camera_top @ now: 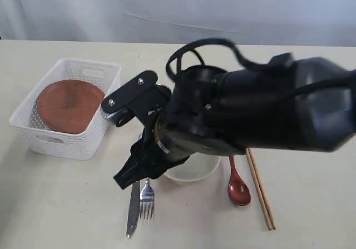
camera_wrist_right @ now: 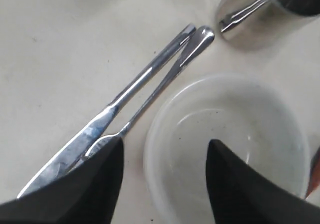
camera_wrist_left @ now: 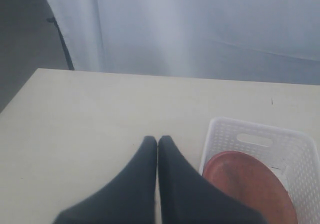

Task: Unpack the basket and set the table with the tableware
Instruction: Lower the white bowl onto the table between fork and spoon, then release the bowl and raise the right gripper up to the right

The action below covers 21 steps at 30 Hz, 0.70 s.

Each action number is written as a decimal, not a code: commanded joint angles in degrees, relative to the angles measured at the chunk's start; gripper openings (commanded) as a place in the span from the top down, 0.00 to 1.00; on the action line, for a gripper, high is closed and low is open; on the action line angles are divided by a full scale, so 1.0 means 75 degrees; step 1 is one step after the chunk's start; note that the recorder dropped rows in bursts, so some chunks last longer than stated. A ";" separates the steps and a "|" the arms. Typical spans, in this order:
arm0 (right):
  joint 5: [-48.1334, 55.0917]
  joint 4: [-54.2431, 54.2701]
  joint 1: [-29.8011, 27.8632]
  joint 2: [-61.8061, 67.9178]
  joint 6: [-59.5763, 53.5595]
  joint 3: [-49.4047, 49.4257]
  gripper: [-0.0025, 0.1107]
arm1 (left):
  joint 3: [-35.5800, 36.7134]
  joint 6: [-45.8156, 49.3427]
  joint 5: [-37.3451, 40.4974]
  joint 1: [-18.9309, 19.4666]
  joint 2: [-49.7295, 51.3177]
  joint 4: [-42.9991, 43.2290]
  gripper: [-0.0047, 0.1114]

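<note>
Reddish-brown plate [camera_top: 69,104]: lies flat inside white basket [camera_top: 83,68], at the left of the desk [camera_top: 55,204] in exterior view; nothing else shows in there.
Cream bowl [camera_wrist_right: 235,114]: empty, upright on desk, under the right arm.
Steel knife [camera_wrist_right: 125,98]: on desk just beside bowl.
Steel fork [camera_wrist_right: 170,76]: alongside knife, handle ends close together, between knife and bowl.
Steel cup [camera_wrist_right: 270,14]: on desk near those handle ends; only partly in frame, pose unclear.
Dark red spoon [camera_top: 238,189]: on desk at bowl's other side.
Brown chopsticks [camera_top: 260,190]: paired, just beside spoon.
State of right tool [camera_wrist_right: 165,144]: fingers partly open above bowl's rim, one over the fork, one over bowl's inside; grips nothing.
State of left tool [camera_wrist_left: 156,140]: fingers pressed together, nothing between them, above bare desk beside basket.
Progress: looks nearly done; six pieces are out and laid around bowl.
Left to do: plate, to be lifted out and set down.
Risk guess: plate sits wide and low against basket walls, so an edge grip looks awkward.
</note>
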 commanded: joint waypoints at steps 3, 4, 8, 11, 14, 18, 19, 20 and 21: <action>0.0234 -0.0819 -0.0011 -0.1496 0.0075 0.0008 0.55 | 0.0030 -0.0009 -0.0006 -0.0036 -0.0044 -0.0067 0.96; 0.0234 -0.1084 -0.0011 -0.1716 0.0173 0.0008 0.55 | 0.0030 -0.0009 -0.0006 -0.0036 -0.0044 -0.0067 0.96; 0.0235 -0.2416 -0.0050 -0.2372 0.0998 0.0008 0.55 | 0.0030 -0.0009 -0.0006 -0.0036 -0.0044 -0.0067 0.96; 0.0235 -0.2891 -0.0265 -0.2656 0.1251 0.0008 0.55 | 0.0030 -0.0009 -0.0006 -0.0036 -0.0044 -0.0067 0.96; 0.0275 -0.2891 -0.0812 -0.2833 0.1216 0.0008 0.55 | 0.0030 -0.0009 -0.0006 -0.0036 -0.0044 -0.0067 0.96; 0.0368 -0.2891 -0.1816 -0.2850 0.1196 0.0050 0.55 | 0.0030 -0.0009 -0.0006 -0.0036 -0.0044 -0.0067 0.96; 0.0234 -0.2891 -0.2085 -0.2850 0.1158 0.0136 0.55 | 0.0030 -0.0009 -0.0006 -0.0036 -0.0044 -0.0067 0.96; 0.0055 -0.2875 -0.2351 -0.2850 0.1104 0.0249 0.55 | 0.0030 -0.0009 -0.0006 -0.0036 -0.0044 -0.0067 0.96; -0.0112 -0.2875 -0.2568 -0.2850 0.1087 0.0348 0.55 | 0.0030 -0.0009 -0.0006 -0.0036 -0.0044 -0.0067 0.96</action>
